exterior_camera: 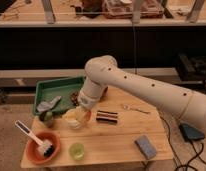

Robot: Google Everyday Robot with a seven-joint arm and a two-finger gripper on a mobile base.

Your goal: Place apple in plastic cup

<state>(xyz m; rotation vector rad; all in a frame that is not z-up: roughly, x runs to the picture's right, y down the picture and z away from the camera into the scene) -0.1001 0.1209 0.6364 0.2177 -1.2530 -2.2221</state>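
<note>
Camera view: gripper [82,113], clamped on the apple [87,114], hangs mid-table over the clear cup [75,120]. Releasing here would miss the plastic cup [76,151] near the front edge.

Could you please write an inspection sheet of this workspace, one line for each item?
Surface: wooden table, partly covered with things.
Job's things: plastic cup stands upright near the front edge; apple shows orange-red at the gripper.
Clutter: green tray with a grey cloth; green fruit; clear cup with yellow contents; orange bowl holding a brush; dark striped bar; fork; blue-grey sponge.
Grippers: gripper is well above the table, beside the clear cup, jaws shut on the apple.
Cables: dark cable on the floor at the right.
Surroundings: dark shelving behind, counter above.
</note>
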